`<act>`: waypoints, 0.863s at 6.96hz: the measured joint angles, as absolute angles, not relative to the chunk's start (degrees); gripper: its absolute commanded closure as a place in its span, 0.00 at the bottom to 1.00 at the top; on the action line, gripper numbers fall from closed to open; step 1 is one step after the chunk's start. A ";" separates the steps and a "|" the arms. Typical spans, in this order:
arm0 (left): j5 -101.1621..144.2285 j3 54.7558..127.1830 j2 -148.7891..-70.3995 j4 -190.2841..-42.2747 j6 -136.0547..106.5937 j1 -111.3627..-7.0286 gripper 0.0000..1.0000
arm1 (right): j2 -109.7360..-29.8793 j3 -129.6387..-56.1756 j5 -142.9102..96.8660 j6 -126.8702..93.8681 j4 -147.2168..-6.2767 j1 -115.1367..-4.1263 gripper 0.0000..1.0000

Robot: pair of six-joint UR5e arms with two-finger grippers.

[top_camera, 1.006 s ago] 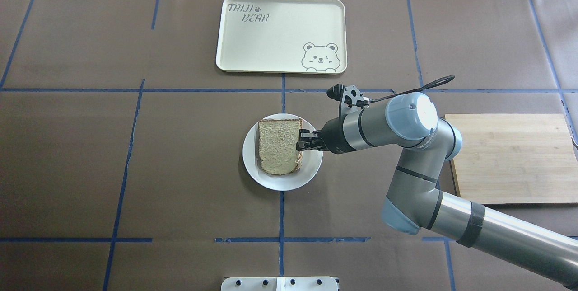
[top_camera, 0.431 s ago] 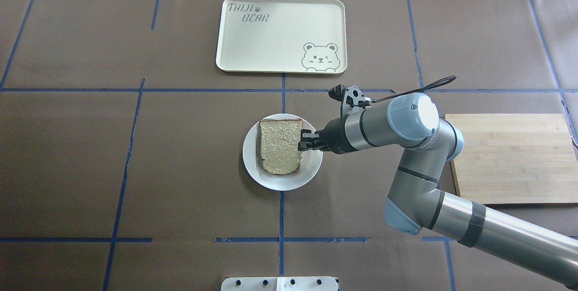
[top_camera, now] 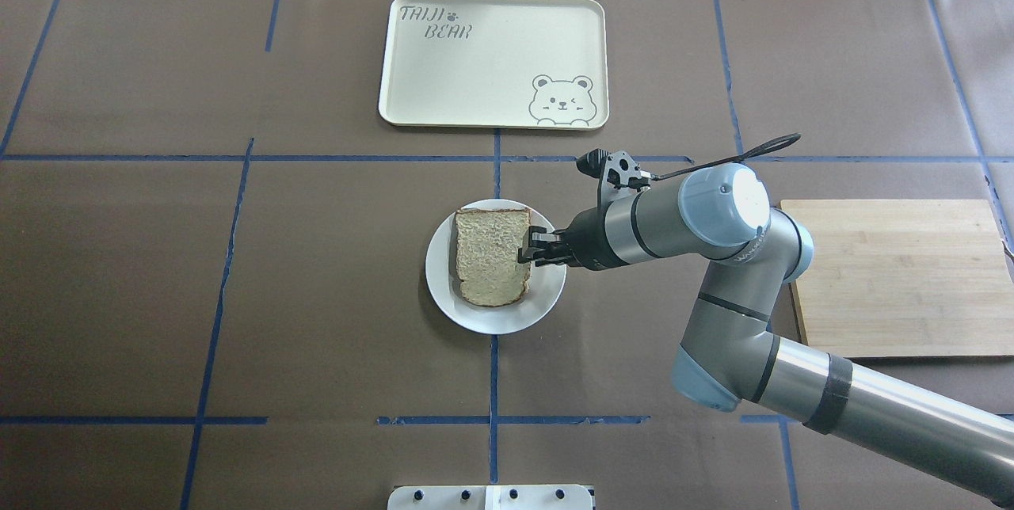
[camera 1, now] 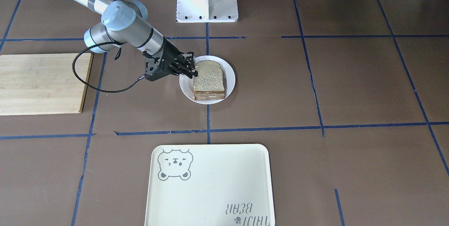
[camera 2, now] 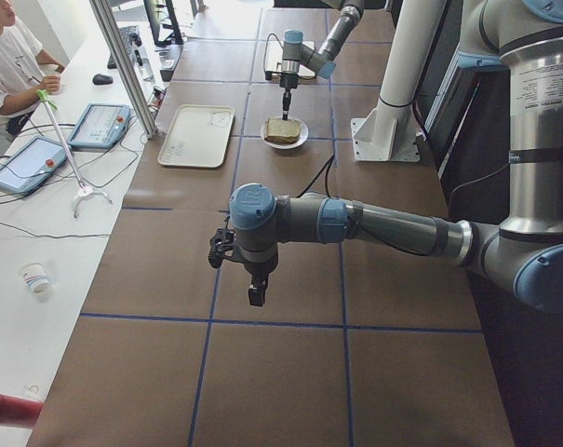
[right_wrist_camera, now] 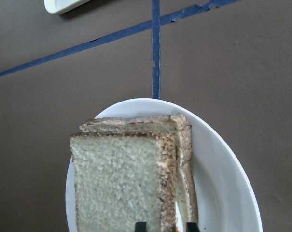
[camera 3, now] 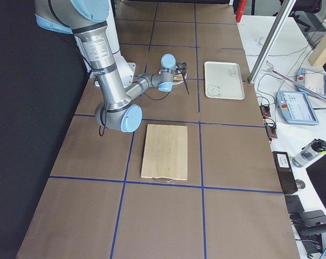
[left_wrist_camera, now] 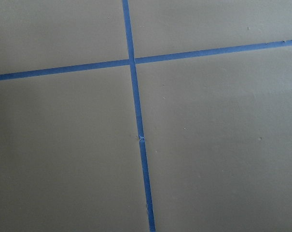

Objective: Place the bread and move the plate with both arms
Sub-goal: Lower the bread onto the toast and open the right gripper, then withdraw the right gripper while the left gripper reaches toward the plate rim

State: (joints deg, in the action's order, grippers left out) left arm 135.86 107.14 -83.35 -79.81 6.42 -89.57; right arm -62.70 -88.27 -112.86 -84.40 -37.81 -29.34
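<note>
Gripping: right claw (top_camera: 526, 250) opening, letting go of bread (top_camera: 489, 256) on plate (top_camera: 475, 318) | left claw (camera 2: 255, 296): can't tell | tray (top_camera: 491, 74): TAIJI BEAR

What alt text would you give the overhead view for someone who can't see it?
The right gripper sits at the right edge of a bread slice lying on a central white plate. A cream bear tray sits beyond it, a wooden board to the right.
</note>
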 measured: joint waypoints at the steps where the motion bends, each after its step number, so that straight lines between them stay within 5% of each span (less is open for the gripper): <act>1: 135.78 107.12 -83.34 -79.83 6.42 -89.53 0.00 | -62.79 -88.27 -112.91 -84.43 -37.83 -29.38 0.00; 6: 136.17 107.27 -85.24 -87.86 -3.91 -79.90 0.00 | -70.52 -92.87 -122.42 -84.52 -39.22 -40.03 0.00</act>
State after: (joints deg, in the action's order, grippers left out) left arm 136.17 107.27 -85.24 -87.86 -3.91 -79.90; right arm -70.52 -92.87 -122.42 -84.52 -39.22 -40.03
